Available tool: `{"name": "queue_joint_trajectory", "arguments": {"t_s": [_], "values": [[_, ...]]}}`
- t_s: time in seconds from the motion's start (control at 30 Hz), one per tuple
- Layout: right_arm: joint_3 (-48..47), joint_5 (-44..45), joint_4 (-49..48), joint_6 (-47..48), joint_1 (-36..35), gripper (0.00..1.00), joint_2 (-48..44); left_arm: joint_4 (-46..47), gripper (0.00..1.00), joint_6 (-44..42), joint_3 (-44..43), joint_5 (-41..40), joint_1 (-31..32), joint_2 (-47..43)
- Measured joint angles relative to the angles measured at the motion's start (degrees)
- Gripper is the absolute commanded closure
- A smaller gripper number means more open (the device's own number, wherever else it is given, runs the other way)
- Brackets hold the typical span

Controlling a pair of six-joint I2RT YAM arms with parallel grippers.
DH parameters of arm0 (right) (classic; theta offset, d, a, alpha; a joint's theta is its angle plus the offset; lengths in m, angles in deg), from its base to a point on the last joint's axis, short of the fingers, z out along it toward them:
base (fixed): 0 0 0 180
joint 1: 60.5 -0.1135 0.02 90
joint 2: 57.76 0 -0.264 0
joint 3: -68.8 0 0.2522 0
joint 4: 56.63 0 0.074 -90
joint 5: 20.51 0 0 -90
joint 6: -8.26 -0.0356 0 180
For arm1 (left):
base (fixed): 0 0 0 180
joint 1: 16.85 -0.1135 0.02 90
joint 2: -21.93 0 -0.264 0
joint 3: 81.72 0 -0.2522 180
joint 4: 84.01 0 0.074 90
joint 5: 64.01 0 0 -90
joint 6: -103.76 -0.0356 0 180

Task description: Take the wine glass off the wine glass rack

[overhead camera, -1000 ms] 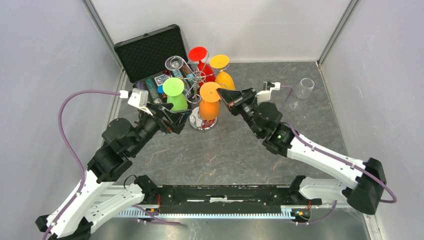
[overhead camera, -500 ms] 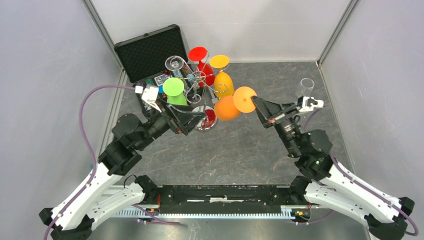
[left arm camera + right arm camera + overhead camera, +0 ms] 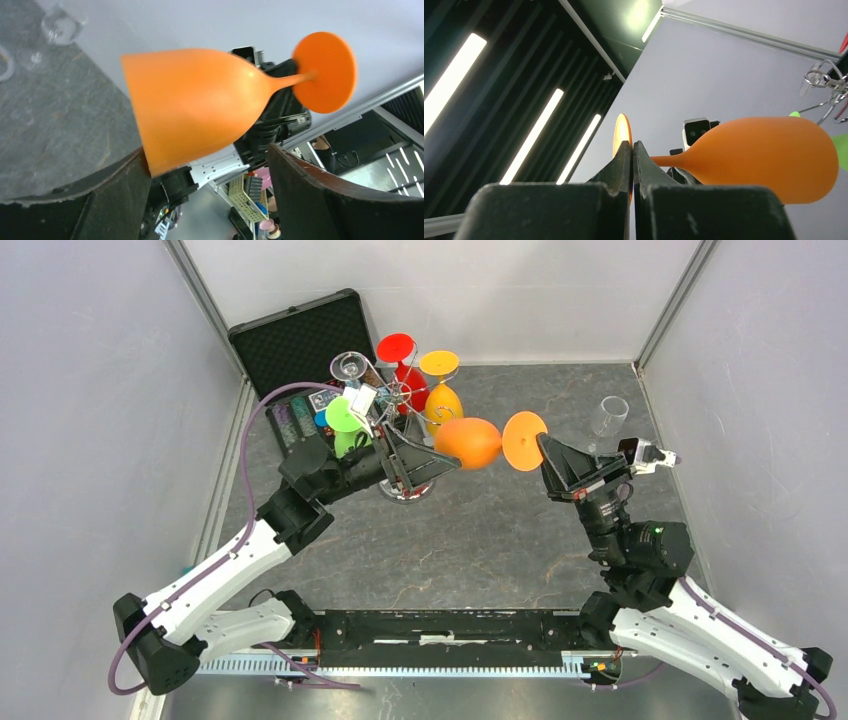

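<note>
The orange wine glass (image 3: pixel 468 443) hangs sideways in the air, off the silver wire wine glass rack (image 3: pixel 393 400). My right gripper (image 3: pixel 545 448) is shut on the edge of its round foot (image 3: pixel 524 440); the right wrist view shows the fingers (image 3: pixel 644 172) pinched on the foot's rim (image 3: pixel 622 131), the bowl (image 3: pixel 764 160) beyond. My left gripper (image 3: pixel 445 457) is open just below the bowl's mouth. In the left wrist view the bowl (image 3: pixel 195 100) lies between and above the spread fingers (image 3: pixel 310 195), its rim close to the left one.
Red (image 3: pixel 398 352), yellow (image 3: pixel 441 370), green (image 3: pixel 346 416) and clear (image 3: pixel 350 367) glasses hang on the rack. The open black case (image 3: pixel 295 345) lies behind it at the back left. A clear glass (image 3: pixel 610 415) stands on the table at the far right.
My right gripper has carried the orange glass off the rack to the right and tipped it sideways. My left arm has reached forward and right, up to the bowl.
</note>
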State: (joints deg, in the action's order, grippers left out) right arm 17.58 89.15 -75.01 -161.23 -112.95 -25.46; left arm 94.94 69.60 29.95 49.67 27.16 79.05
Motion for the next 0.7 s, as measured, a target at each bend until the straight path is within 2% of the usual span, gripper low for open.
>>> {"name": "queue_joint_trajectory", "arguments": {"t_s": [0.17,0.5,0.6,0.7], "values": [[0.6,-0.2,-3.8,-1.3,0.0,1.00,-0.2,6.8,0.46,3.2,-0.7,2.5,0.2,0.3],[3.7,1.9,-9.7,-4.0,0.0,1.00,-2.5,19.3,0.88,8.5,-0.4,7.1,0.3,0.6],[4.3,2.6,-10.3,-4.7,0.0,1.00,-2.5,22.6,0.96,9.5,-0.4,8.5,0.5,0.6],[4.5,2.7,-10.3,-5.0,0.0,0.97,-2.4,23.9,0.98,9.4,-0.4,9.0,0.7,0.1]]}}
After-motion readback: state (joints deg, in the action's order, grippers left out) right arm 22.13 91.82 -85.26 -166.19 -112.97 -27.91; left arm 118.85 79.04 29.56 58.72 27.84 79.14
